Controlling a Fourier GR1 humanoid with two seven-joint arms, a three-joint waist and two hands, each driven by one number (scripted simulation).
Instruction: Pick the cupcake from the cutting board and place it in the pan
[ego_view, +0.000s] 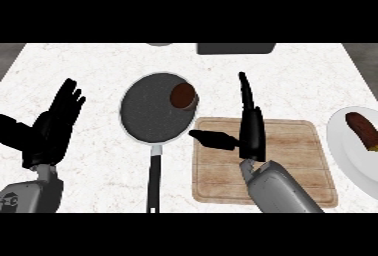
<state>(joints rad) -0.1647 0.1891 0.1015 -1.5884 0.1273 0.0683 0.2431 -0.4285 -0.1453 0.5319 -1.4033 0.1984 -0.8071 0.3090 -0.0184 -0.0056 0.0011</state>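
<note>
Nearest you, the wooden cutting board (291, 165) lies flat and bare, just right of the pan (151, 112). Your right robot hand (249, 131) hovers over the board with fingers straight, thumb out, holding nothing. Your left robot hand (52, 125), left of the pan, rests open. Farther off, the brown cupcake (183, 95) sits inside the pan's dark speckled bowl, by its right rim, so it looks delivered.

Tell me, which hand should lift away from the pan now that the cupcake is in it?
The right hand. It is open above the cutting board, next to the pan, where the cupcake already sits. The left hand rests open at the far left, so it probably needn't move.
</note>
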